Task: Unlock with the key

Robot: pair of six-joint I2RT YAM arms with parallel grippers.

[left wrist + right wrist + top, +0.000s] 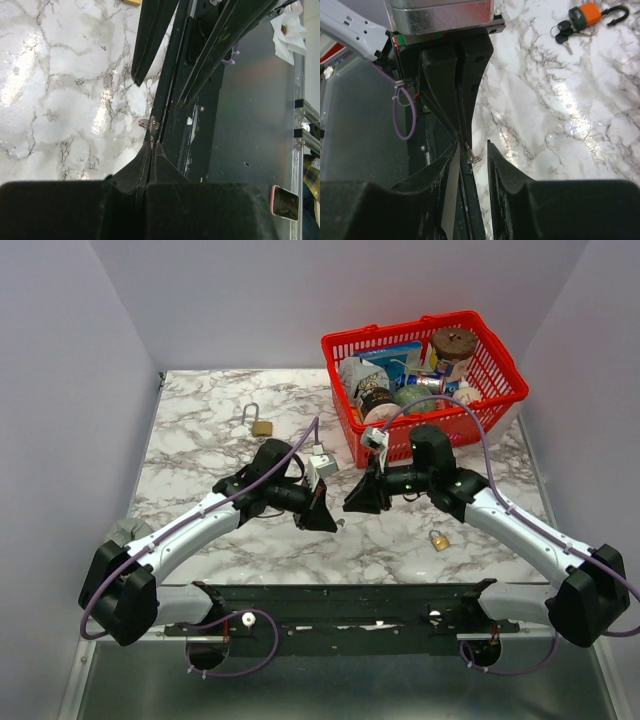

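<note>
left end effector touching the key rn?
Touching. The left wrist view shows the left end effector shut on the key, which sticks out past its tips.

Bright even overhead light, glare on marble table (pixel 60 90), blurred near foreground

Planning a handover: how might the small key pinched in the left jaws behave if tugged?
The key looks like thin metal, so it is probably stiff and light. Only a small part shows past the left gripper, so it could pivot or slip. Shiny metal may be slippery.
</note>
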